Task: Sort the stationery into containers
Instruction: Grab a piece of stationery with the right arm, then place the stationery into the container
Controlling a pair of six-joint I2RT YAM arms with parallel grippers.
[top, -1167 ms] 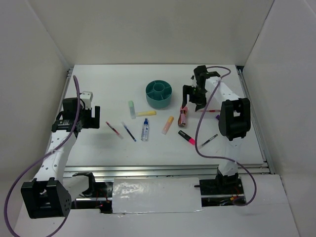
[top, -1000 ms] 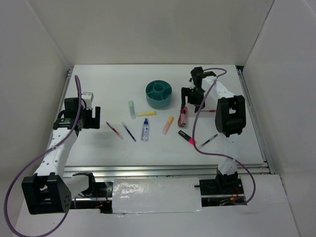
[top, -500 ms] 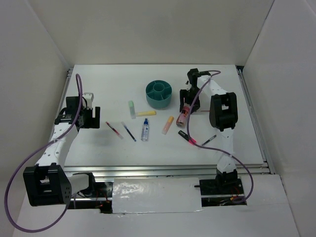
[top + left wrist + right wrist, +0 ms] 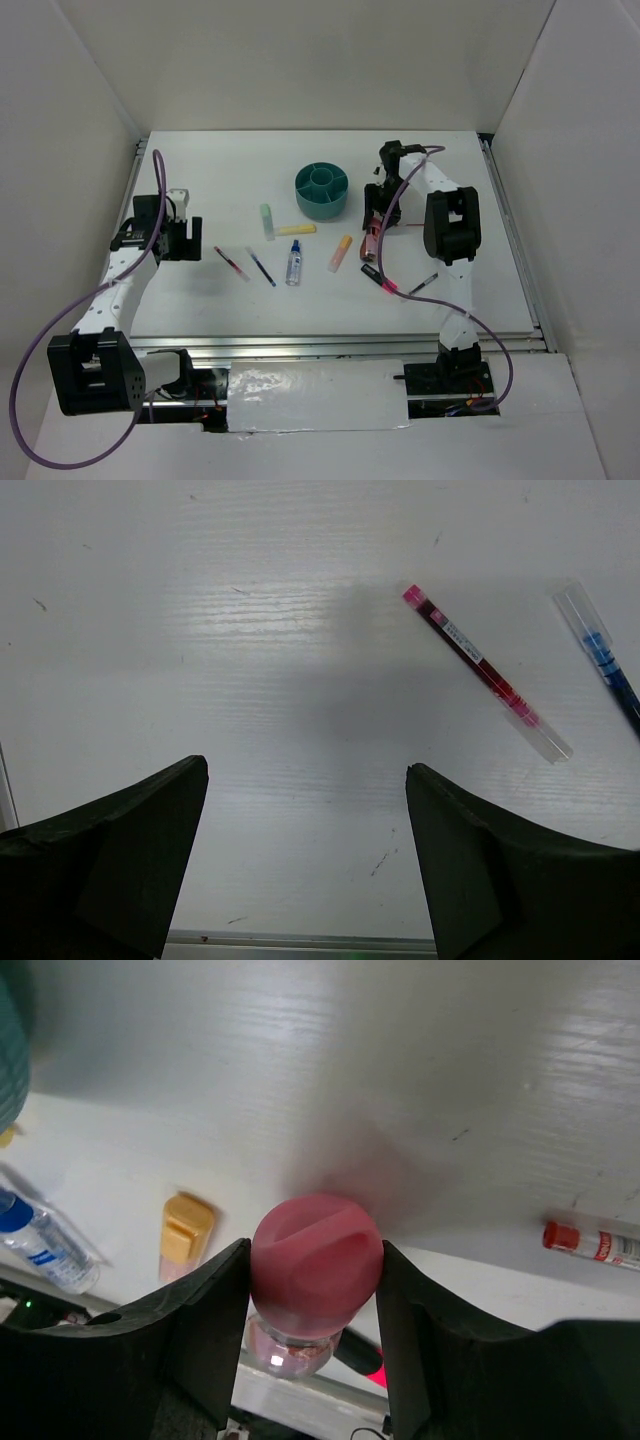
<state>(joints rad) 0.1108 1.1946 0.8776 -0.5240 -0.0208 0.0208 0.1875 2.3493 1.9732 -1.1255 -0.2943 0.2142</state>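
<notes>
Right fingers [image 4: 200, 1330] pressed on both sides of pink-capped tube [image 4: 316, 1260], on table [image 4: 300, 310] just right of teal organizer [image 4: 310, 205]; confirm your hold is firm and centred before lifting; left fingers [image 4: 120, 850] wide apart, holding nothing.

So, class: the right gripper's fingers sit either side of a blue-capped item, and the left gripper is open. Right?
No: the right wrist view shows the right gripper around a pink-capped item, not blue-capped. The left gripper is open, as stated.
</notes>
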